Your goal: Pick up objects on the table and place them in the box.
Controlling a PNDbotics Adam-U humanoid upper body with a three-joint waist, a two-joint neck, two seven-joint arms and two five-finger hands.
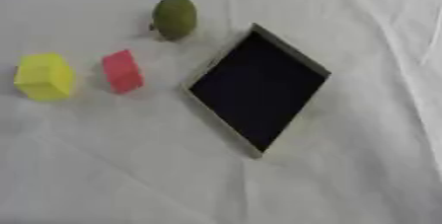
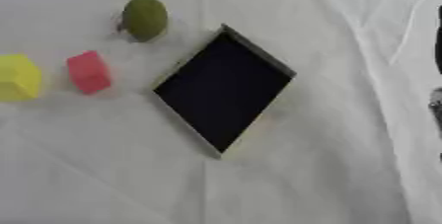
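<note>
A shallow box [image 1: 298,55] with a dark inside and a pale rim lies turned like a diamond in the middle of the white cloth. Nothing shows inside it. To its left lie three objects. A green rounded fruit [image 1: 174,17] sits up to the left of the box's top corner. A small red block [image 1: 122,71] lies left of the box, a short gap away. A yellow cube [image 1: 43,76] sits further left, near the view's edge. Neither hand shows on the table.
A wrinkled white cloth [image 1: 259,183] covers the table, with a raised fold running down the right side [image 2: 380,70]. A dark and grey sliver [image 2: 436,102] shows at the right edge of the right eye view; I cannot make out what it is.
</note>
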